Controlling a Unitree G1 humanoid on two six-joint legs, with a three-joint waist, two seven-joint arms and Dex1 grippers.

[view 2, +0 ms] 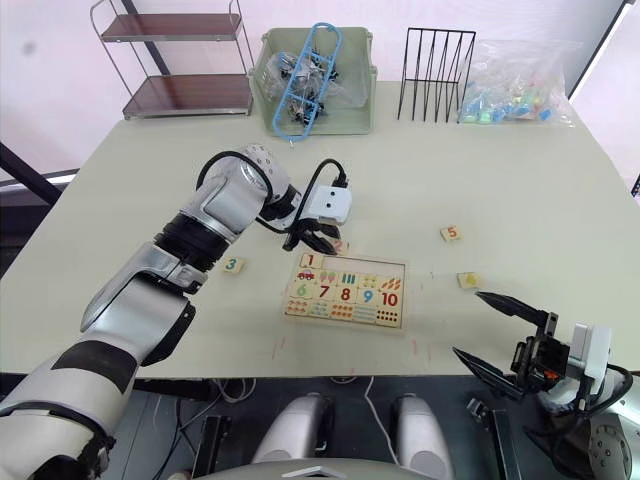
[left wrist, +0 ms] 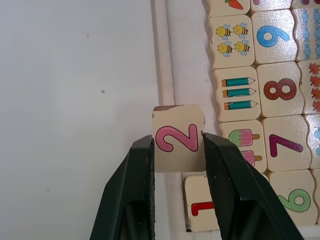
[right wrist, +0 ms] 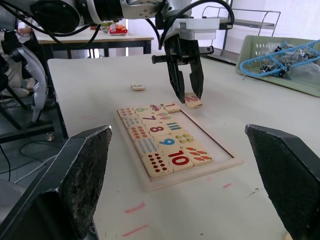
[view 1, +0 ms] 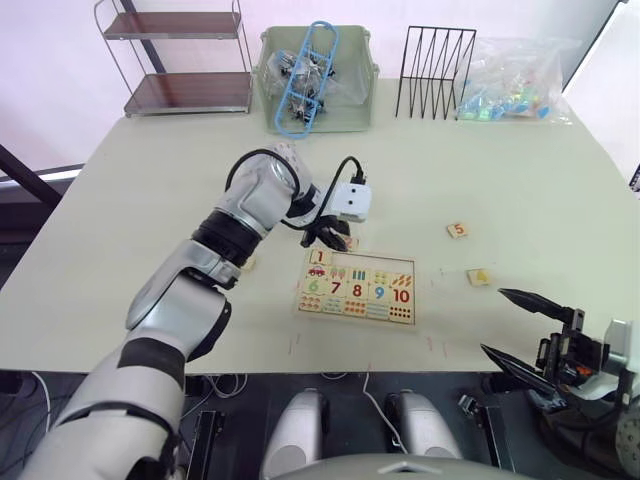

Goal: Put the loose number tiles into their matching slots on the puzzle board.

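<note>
left claw [left wrist: 177, 150]: closed on the 2 tile [left wrist: 178, 136], one black finger on each side edge, digit facing the wrist camera; tile looks tilted, held in the air above the board's back rim
right claw [view 1: 525, 330]: wide open, holding nothing, hanging low off the worktop's near right corner
board [view 1: 357, 288]: flat on the worktop [view 1: 150, 180], centre front; lower rows filled, 6 to 10 plus picture tiles
top row: 1 tile [view 1: 318, 257] seated at left end; the bare recess [left wrist: 186, 60] runs on from it, with the slot next to the 1 open
other loose tiles: 3 tile [view 2: 233, 265] left of board, 5 tile [view 1: 457, 231] and 4 tile [view 1: 480, 277] well apart on the right
step in hand: seating the 2 in the slot right beside the 1 (judgement)
how to do it well: pull the tile back over the rim so it sits above the bare recess; square its edges to the 1 and to the picture tile below; level it before lowering, since a tilted tile will likely catch on the rim; let go only once it lies flat
risk: fingers straddle the tile and may nudge the 1 or the ice-lolly tile [left wrist: 243, 141] when opening; open only a little, lift straight up
progress: roughly one of five in, 2 nearly there (judgement)
</note>
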